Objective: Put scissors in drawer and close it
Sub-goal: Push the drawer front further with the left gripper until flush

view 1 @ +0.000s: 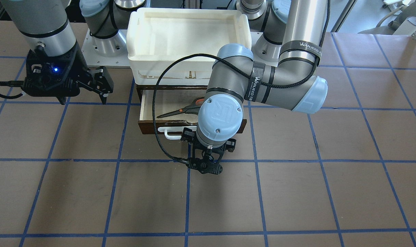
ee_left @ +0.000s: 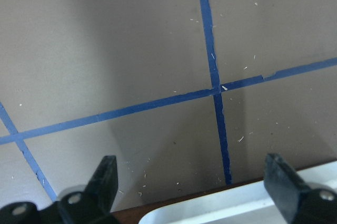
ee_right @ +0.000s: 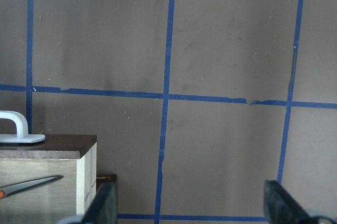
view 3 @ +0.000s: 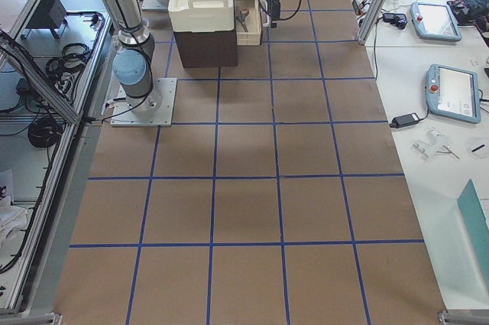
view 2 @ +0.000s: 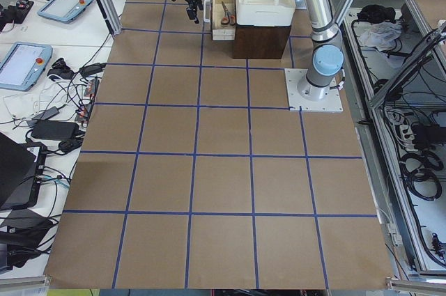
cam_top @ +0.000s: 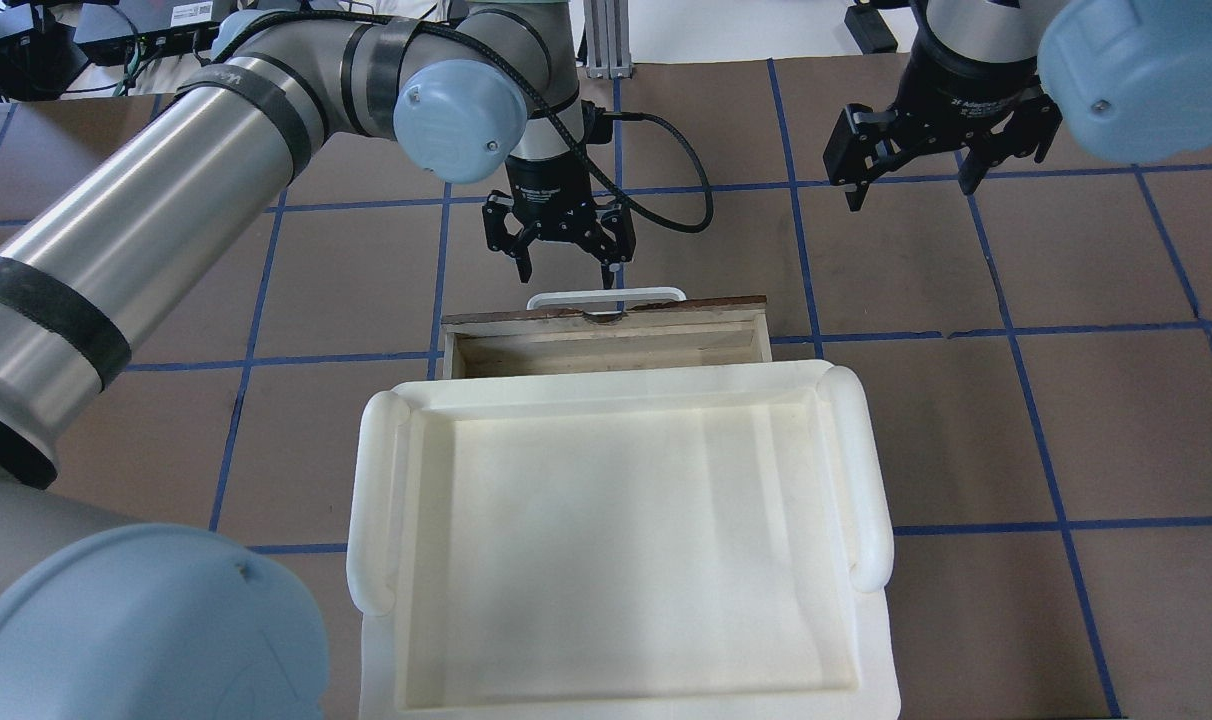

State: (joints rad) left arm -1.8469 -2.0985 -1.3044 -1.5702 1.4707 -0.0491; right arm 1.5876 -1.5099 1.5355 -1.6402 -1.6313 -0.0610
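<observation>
The drawer [view 1: 152,103] stands partly pulled out under the white foam tray, its dark front panel [cam_top: 606,309] and white bar handle [cam_top: 606,296] facing away from my base. The scissors [view 1: 181,110] lie flat inside it, orange-lined handles behind my left wrist in the front view; a blade tip shows in the right wrist view [ee_right: 32,184]. My left gripper [cam_top: 566,266] is open and empty, pointing down just beyond the handle [ee_left: 237,209], with its fingers [ee_left: 105,177] apart above the table. My right gripper [cam_top: 912,190] is open and empty, hovering off to the drawer's side.
A white foam tray [cam_top: 368,500] sits on top of the dark cabinet that houses the drawer. The brown table has a blue tape grid [view 1: 187,192]. My left arm's wrist and cable [view 1: 263,82] hang by the drawer.
</observation>
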